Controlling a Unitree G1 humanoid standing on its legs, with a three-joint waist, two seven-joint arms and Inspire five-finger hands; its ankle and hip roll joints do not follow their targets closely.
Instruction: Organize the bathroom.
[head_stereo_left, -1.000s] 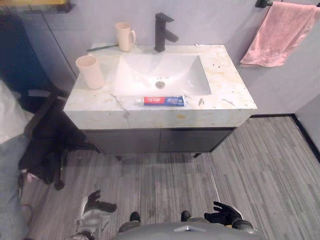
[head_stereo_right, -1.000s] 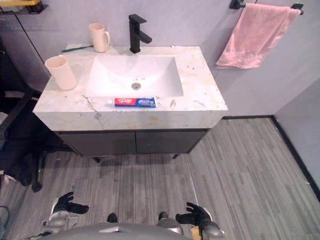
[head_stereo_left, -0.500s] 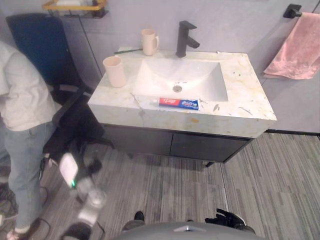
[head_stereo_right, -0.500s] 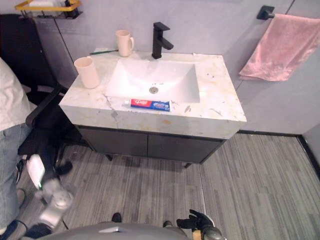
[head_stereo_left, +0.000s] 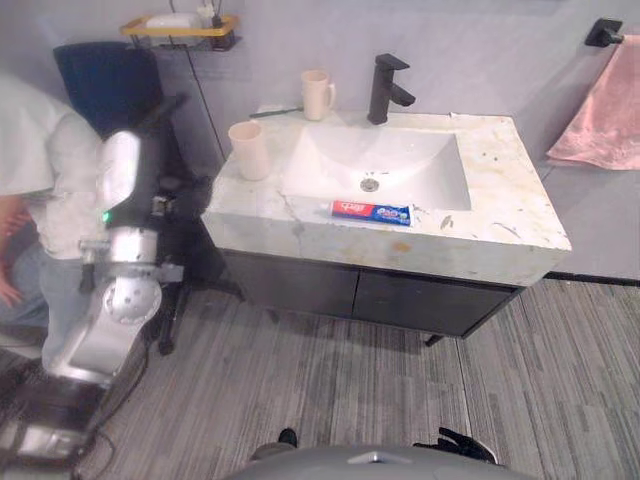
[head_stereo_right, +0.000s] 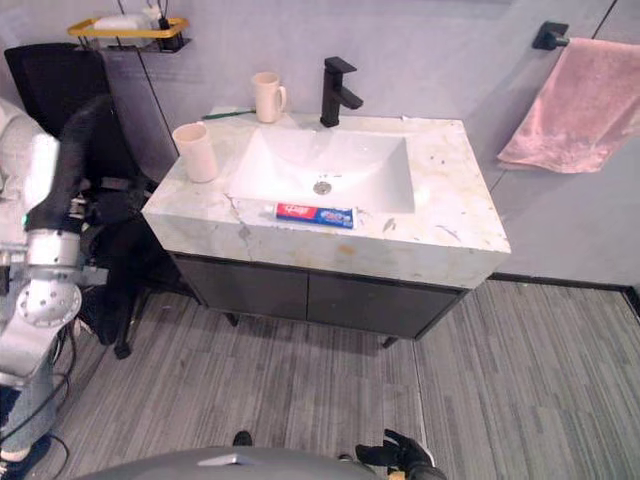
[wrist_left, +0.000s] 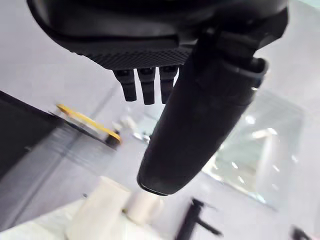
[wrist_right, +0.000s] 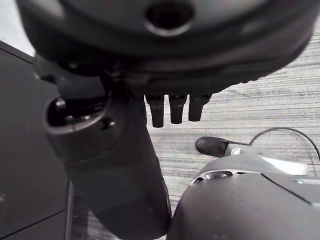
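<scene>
A marble vanity top (head_stereo_left: 505, 205) holds a white basin (head_stereo_left: 385, 160) and a black faucet (head_stereo_left: 386, 88). A red and blue toothpaste tube (head_stereo_left: 371, 211) lies on the front rim. A beige cup (head_stereo_left: 249, 150) stands at the left edge. A handled mug (head_stereo_left: 317, 95) stands at the back, with a green toothbrush (head_stereo_left: 278, 112) lying beside it. My left hand (head_stereo_right: 80, 140) is raised left of the counter, higher than the cup and apart from it; its thumb (wrist_left: 200, 125) is straight and it holds nothing. My right hand (head_stereo_right: 400, 455) hangs low, relaxed and empty.
A pink towel (head_stereo_left: 605, 110) hangs on a wall bar at the right. A yellow wire shelf (head_stereo_left: 180, 27) is fixed on the wall at the upper left. A dark chair (head_stereo_left: 105, 80) and a person in a white shirt (head_stereo_left: 40, 150) are close behind my left arm.
The camera has shifted, so the vanity sits further right. My left arm has swung up from near the floor to well above the counter. The person has come further into view at the left.
</scene>
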